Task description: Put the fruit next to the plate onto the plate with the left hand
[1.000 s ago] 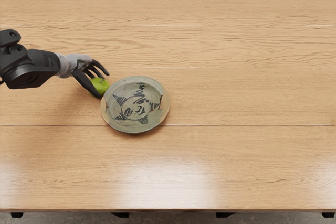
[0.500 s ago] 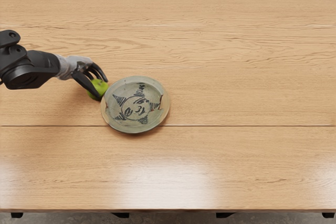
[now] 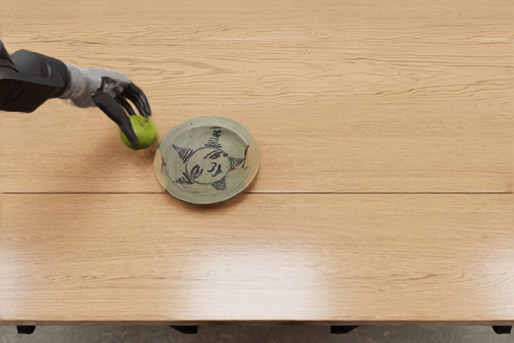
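A small round green fruit point(image 3: 141, 132) is just left of the plate point(image 3: 206, 159), a grey-green dish with a dark painted pattern lying near the table's middle. My left hand point(image 3: 126, 112) comes in from the left edge and sits over the fruit's upper left, its dark fingers point(image 3: 120, 116) curled around it. A narrow gap separates the fruit from the plate's rim. I cannot tell whether the fruit is off the table. The right arm is out of view.
The wooden table point(image 3: 361, 118) fills the view, with a seam running across it below the plate. Its far edge meets a grey wall and its near edge lies at the bottom.
The left arm has drawn back to the left and up in the picture. The fruit has come with the hand, away from the plate's rim that it was touching.
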### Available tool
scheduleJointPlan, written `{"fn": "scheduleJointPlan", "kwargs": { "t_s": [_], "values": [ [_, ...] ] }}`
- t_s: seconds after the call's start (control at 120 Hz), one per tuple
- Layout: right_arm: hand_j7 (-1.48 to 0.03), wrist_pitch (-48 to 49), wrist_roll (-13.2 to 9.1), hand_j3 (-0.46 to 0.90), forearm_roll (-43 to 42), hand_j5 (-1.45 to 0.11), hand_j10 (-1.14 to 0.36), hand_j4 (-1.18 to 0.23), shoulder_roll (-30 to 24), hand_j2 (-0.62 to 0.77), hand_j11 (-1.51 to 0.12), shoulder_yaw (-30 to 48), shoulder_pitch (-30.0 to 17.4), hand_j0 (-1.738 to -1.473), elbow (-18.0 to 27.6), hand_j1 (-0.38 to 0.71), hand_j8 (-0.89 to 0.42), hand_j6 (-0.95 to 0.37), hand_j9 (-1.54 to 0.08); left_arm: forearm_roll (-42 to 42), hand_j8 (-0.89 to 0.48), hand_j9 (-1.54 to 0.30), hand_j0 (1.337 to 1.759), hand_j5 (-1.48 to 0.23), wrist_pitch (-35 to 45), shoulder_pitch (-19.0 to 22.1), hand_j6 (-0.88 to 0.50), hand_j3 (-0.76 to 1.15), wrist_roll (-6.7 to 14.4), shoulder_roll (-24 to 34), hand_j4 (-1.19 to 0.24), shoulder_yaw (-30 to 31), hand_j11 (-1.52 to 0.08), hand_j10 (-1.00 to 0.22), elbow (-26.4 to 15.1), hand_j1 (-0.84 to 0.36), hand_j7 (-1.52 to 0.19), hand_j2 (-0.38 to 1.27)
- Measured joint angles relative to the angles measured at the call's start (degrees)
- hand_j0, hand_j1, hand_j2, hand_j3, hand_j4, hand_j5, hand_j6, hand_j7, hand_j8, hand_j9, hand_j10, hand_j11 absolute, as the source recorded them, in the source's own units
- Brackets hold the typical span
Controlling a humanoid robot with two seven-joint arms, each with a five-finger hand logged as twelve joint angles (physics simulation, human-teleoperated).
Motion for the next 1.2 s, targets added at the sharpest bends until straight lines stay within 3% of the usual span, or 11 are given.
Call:
{"fn": "scheduleJointPlan", "kwargs": {
  "t_s": [0.333, 0.467, 0.617, 0.75, 0.883, 1.025, 1.2],
  "values": [
    [0.00, 0.00, 0.00, 0.00, 0.00, 0.00, 0.00, 0.00, 0.00, 0.00, 0.00, 0.00, -0.01, -1.658, 0.00, -0.35, 0.00, 0.00, 0.00, -0.61, -0.38, -1.00, 1.656, -1.06, -4.90, -0.82, -0.41, 0.00, 8.68, -1.50, -0.73, -10.26, -1.01, -0.60, -1.56, -0.35, -1.02, 0.68],
    [0.00, 0.00, 0.00, 0.00, 0.00, 0.00, 0.00, 0.00, 0.00, 0.00, 0.00, 0.00, 0.00, -1.658, 0.00, -0.35, 0.00, 0.00, 0.00, -1.87, -0.38, -1.01, 1.656, -1.07, -6.02, -1.50, -0.41, 0.00, 11.39, -5.42, -0.73, -12.25, -1.01, -0.60, -2.83, -0.36, -1.02, 0.70],
    [0.00, 0.00, 0.00, 0.00, 0.00, 0.00, 0.00, 0.00, 0.00, 0.00, 0.00, 0.00, 0.00, -1.658, 0.00, -0.35, 0.00, 0.00, 0.00, -2.45, -0.39, -0.99, 1.656, -1.05, -6.31, -0.99, -0.41, 0.00, 12.19, -6.34, -0.73, -12.84, -1.00, -0.60, -3.77, -0.36, -1.00, 0.68],
    [0.00, 0.00, 0.00, 0.00, 0.00, 0.00, 0.00, 0.00, 0.00, 0.00, 0.00, 0.00, 0.00, -1.658, 0.00, -0.35, 0.00, 0.00, 0.00, -2.44, -0.27, -0.60, 1.657, -0.63, -6.28, -1.21, -0.28, 0.00, 12.38, -6.26, -0.45, -13.00, -0.61, -0.38, -4.65, -0.10, -0.61, 0.37],
    [0.00, 0.00, 0.00, 0.00, 0.00, 0.00, 0.00, 0.00, 0.00, 0.00, 0.00, 0.00, -0.01, -1.658, 0.00, -0.35, 0.00, 0.00, 0.00, -5.40, -0.15, -0.33, 1.658, -0.35, -7.34, -0.52, -0.16, 0.00, 12.43, -2.65, -0.25, -14.24, -0.33, -0.21, -6.32, 0.10, -0.34, 0.20],
    [0.00, 0.00, 0.00, 0.00, 0.00, 0.00, 0.00, 0.00, 0.00, 0.00, 0.00, 0.00, -0.01, -1.658, 0.00, -0.35, 0.00, 0.00, 0.00, -9.43, -0.09, -0.18, 1.658, -0.19, -9.64, 7.73, -0.10, 0.00, 12.45, 6.83, -0.14, -22.21, -0.18, -0.12, -7.17, 0.21, -0.19, 0.10],
    [0.00, 0.00, 0.00, 0.00, 0.00, 0.00, 0.00, 0.00, 0.00, 0.00, 0.00, 0.00, -0.01, -1.658, 0.00, -0.35, 0.00, 0.00, 0.00, -14.26, -0.05, -0.10, 1.658, -0.10, -10.29, 12.68, -0.06, 0.00, 12.45, 14.39, -0.07, -26.65, -0.10, -0.07, -6.98, 0.27, -0.10, 0.05]
  ]
}}
